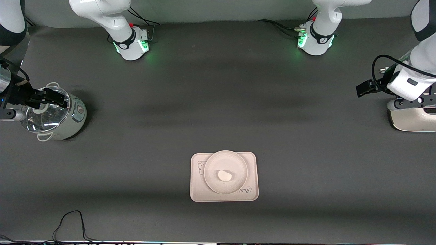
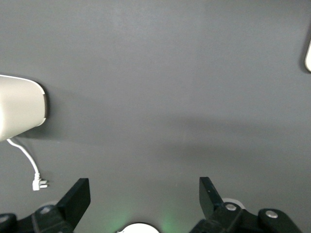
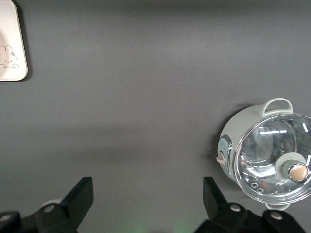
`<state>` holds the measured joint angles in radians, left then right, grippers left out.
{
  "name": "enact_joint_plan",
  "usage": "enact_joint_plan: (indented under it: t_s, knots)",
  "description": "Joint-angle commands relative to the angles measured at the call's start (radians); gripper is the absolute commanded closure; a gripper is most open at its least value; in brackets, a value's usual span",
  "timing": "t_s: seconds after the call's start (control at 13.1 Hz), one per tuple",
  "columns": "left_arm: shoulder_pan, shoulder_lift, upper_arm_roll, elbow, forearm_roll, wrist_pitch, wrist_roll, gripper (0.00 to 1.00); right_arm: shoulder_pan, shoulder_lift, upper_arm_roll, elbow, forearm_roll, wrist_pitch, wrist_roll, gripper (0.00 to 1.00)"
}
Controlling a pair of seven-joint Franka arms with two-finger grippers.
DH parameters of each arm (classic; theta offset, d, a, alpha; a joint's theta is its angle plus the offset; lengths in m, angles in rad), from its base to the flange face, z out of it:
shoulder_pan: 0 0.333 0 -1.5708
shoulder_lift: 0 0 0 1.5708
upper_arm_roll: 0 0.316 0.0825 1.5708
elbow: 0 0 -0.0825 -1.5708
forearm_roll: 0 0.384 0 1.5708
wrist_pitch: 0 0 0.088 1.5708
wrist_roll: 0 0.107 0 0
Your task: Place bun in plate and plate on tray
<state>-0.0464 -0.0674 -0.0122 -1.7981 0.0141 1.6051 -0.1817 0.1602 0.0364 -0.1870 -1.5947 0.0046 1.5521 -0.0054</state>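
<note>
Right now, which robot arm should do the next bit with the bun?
Neither. The bun already sits in the plate on the tray. The left gripper and right gripper are open, away at the table's ends.

one bun point(image 1: 224, 175), one plate point(image 1: 226, 172), one tray point(image 1: 223, 176), one pot point(image 1: 56, 113)

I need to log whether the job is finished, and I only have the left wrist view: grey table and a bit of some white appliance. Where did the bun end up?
Observer: The bun lies in the plate.
Operator: And is the plate on the tray?
Observer: Yes, the plate sits on the tray, covering part of the rabbit drawing.
Operator: Is the other arm near it?
Observer: No. The right gripper is over a lidded pot at the right arm's end of the table, fingers open, holding nothing.
Operator: And mine?
Observer: The left gripper is open too, over the table at the left arm's end.
</note>
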Motion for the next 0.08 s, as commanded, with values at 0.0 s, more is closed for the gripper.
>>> enact_joint_plan:
  t_s: [0.0]
  knots:
    - [0.008,-0.009,0.009,0.026,-0.043,-0.010,0.021,0.00,0.004,-0.020,0.003,-0.010,-0.026,-0.009,-0.015,0.00]
